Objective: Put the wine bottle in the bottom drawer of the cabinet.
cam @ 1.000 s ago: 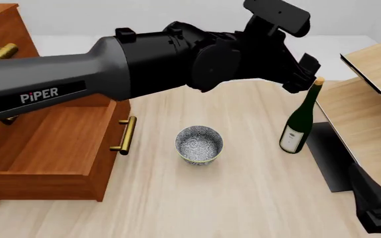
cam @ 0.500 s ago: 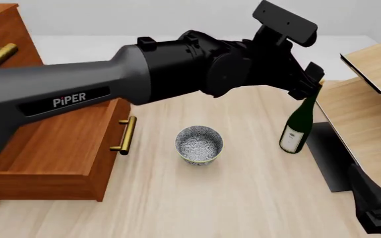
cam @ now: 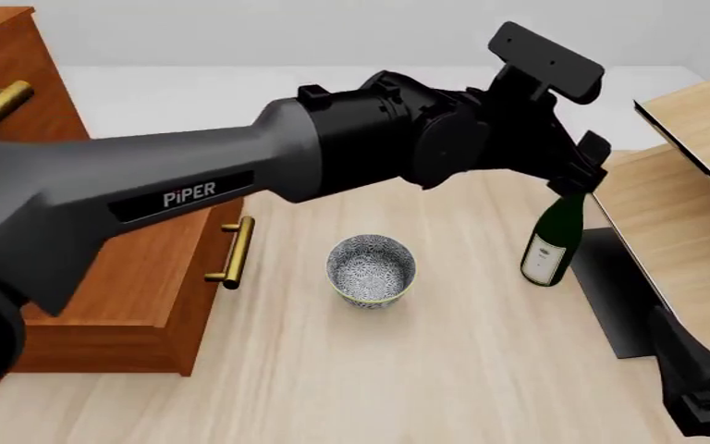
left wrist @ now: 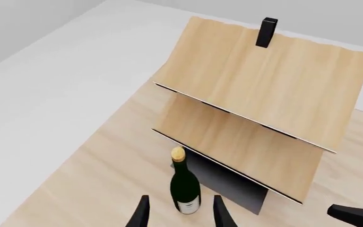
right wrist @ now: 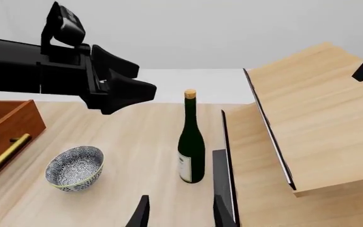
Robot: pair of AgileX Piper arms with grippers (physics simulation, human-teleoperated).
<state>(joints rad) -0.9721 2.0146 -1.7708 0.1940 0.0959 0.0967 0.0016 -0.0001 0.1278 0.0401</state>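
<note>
Reaching farther across since a second ago, the left gripper (cam: 581, 176) hangs spread beside the wine bottle (cam: 553, 239). Upright and untouched, it stands at the bowl's (cam: 372, 270) 3 o'clock, by the shelf (cam: 682, 222). Right gripper (right wrist: 180, 215) is spread too.

The light wooden table (cam: 454, 370) carries the wine bottle (cam: 554, 240) standing upright, a patterned bowl (cam: 372, 269) to its left, the cabinet (cam: 34, 185) and a slanted shelf unit (cam: 688, 213).

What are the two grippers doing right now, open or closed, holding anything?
Left gripper: open, holding nothing, lined up on the bottle.
Right gripper: open, holding nothing.
</note>
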